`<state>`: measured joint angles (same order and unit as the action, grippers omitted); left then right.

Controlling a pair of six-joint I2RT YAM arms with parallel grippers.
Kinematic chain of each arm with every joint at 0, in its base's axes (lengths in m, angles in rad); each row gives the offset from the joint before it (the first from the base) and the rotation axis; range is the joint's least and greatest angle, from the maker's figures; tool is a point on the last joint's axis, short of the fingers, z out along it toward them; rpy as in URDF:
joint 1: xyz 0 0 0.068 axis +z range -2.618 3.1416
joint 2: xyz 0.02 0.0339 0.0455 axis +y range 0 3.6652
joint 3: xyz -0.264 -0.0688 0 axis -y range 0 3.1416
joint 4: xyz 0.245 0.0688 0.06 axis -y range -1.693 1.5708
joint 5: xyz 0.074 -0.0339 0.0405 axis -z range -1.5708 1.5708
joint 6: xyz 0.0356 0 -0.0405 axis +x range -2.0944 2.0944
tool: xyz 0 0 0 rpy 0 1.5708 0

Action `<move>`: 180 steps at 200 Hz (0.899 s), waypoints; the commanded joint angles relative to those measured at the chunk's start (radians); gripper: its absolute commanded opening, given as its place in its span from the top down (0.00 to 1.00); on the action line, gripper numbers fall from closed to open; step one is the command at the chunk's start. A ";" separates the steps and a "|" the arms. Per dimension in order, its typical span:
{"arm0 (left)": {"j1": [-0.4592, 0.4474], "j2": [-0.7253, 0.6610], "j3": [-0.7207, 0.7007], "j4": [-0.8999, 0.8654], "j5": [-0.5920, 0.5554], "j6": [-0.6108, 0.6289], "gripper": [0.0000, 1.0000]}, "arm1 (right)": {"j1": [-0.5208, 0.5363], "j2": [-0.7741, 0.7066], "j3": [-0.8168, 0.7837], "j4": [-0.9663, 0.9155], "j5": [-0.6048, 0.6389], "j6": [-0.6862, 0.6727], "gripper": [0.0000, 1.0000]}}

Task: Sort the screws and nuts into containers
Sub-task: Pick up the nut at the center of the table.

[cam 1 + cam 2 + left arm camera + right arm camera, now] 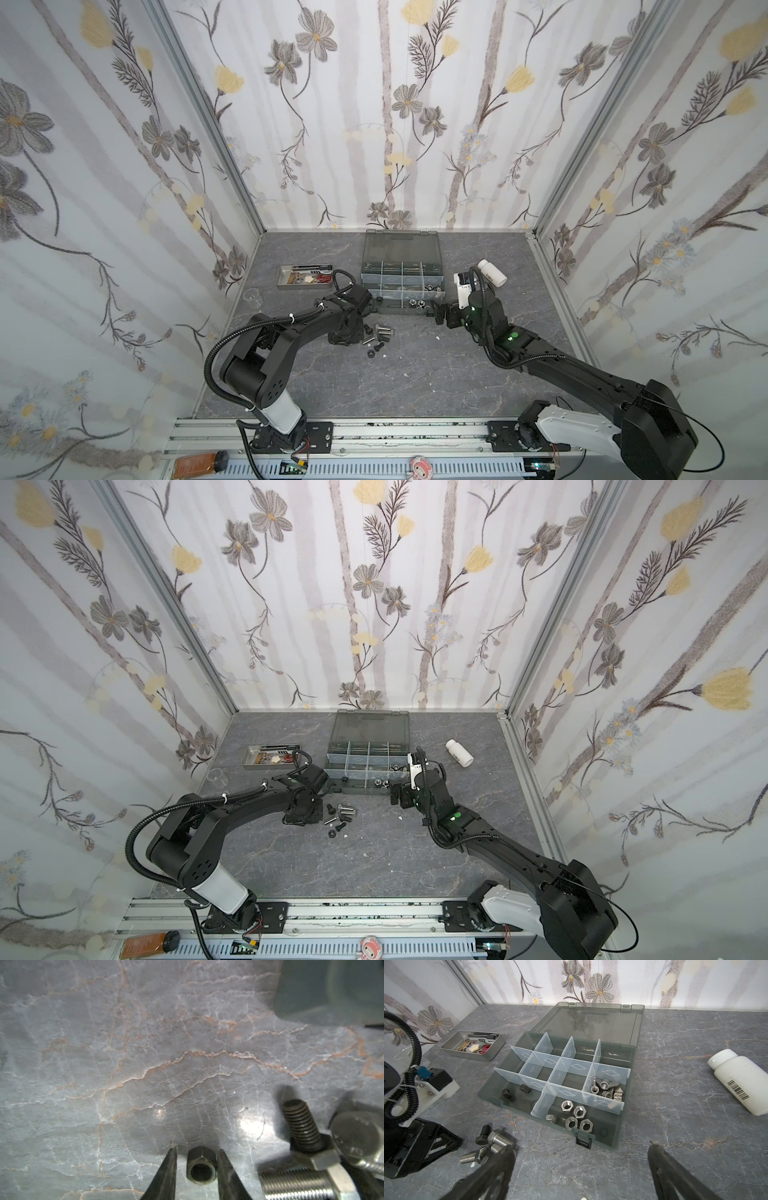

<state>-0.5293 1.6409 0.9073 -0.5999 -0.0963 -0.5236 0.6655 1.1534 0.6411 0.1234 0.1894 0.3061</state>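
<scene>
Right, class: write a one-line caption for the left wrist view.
Left gripper fingers flank a black hex nut on the marble table, bolts alongside.

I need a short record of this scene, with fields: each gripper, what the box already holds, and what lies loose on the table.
left gripper: open, jaws on either side of a black hex nut on the table, not closed on it
right gripper: open wide, empty, facing the organizer box
lid: open
box contents: silver hex nuts, wing nuts, two black nuts, each kind in its own compartment
loose on table: silver and black screws, beside the left gripper
</scene>
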 commanded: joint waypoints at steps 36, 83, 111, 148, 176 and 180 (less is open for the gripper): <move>-0.001 0.007 -0.016 0.008 -0.010 -0.009 0.68 | -0.001 0.005 0.008 0.016 -0.008 0.008 0.00; -0.001 0.007 -0.018 0.011 -0.005 -0.010 0.75 | -0.001 0.006 0.008 0.015 -0.007 0.008 0.00; -0.001 -0.001 -0.018 0.010 0.001 -0.015 0.84 | -0.001 0.005 0.006 0.015 -0.005 0.008 0.00; -0.003 -0.020 -0.007 -0.004 0.003 -0.016 0.85 | -0.001 -0.006 0.007 0.008 -0.004 0.008 0.00; -0.003 -0.049 -0.001 -0.008 0.008 -0.016 0.85 | -0.001 -0.021 0.015 -0.005 -0.007 0.008 0.00; -0.003 -0.055 0.000 -0.011 0.008 -0.016 0.85 | -0.001 -0.024 0.017 -0.009 -0.007 0.008 0.00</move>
<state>-0.5312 1.6112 0.8974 -0.5961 -0.0853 -0.5243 0.6636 1.1427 0.6453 0.1192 0.1886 0.3061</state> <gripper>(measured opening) 0.176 0.997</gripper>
